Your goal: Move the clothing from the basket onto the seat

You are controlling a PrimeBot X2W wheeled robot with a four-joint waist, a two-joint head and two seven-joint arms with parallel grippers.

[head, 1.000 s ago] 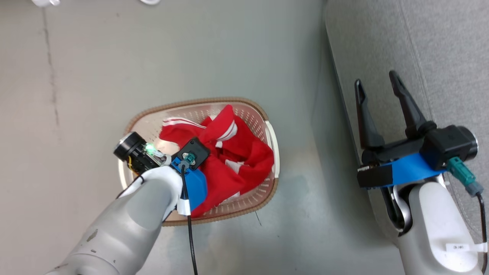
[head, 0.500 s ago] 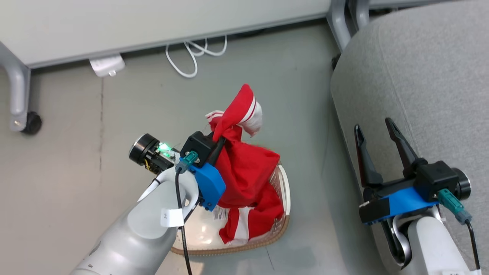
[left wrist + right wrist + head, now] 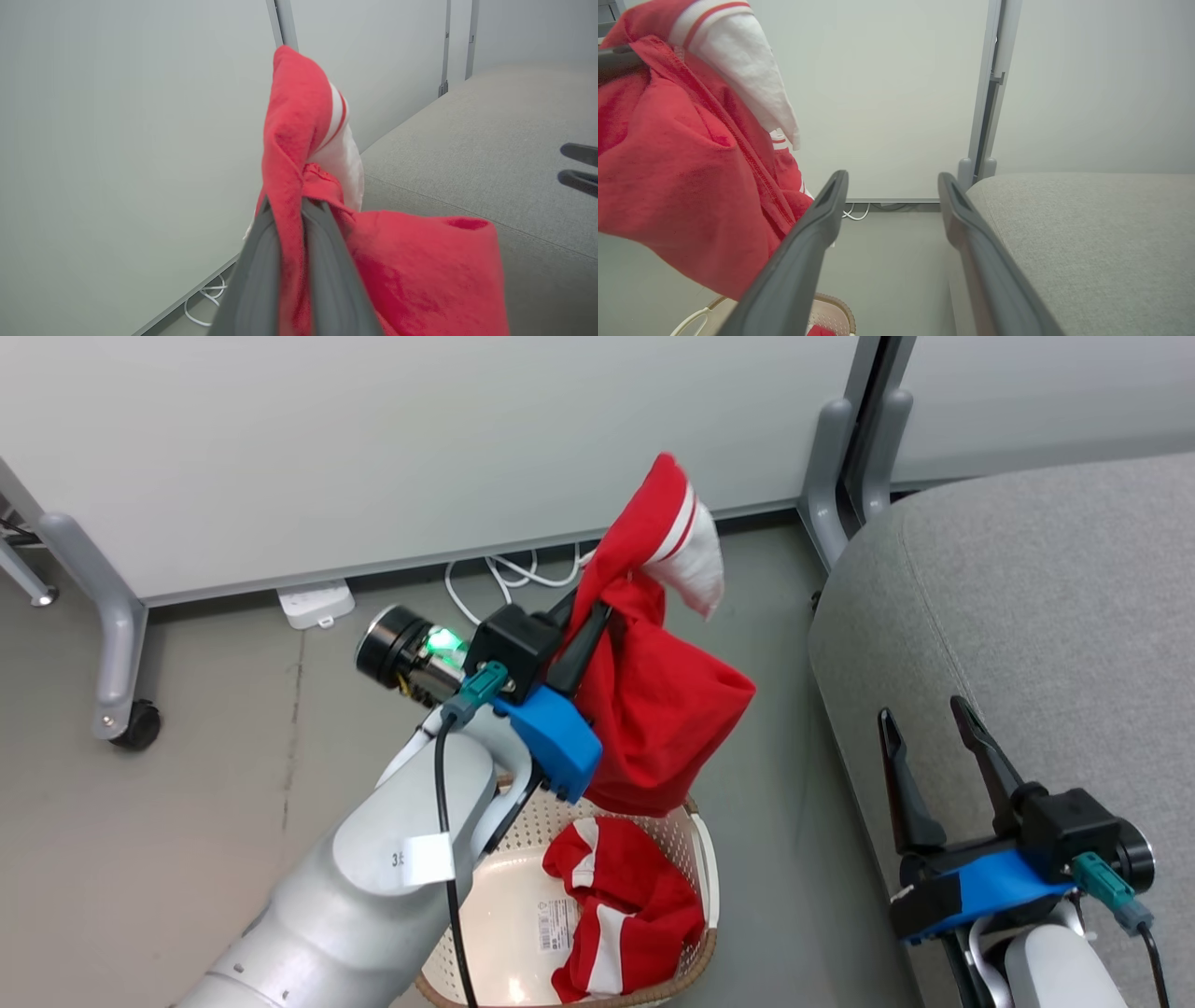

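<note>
Above the basket, left gripper clamps 1 red garment; right gripper, fingers spread, empty, near the seat.

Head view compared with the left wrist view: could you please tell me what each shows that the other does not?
The head view adds the basket with the second red garment in it, and a castor. The left wrist view adds a close look at the left gripper shut on the lifted red garment. Both share that garment, the grey seat, the white cable and the open right gripper.
</note>
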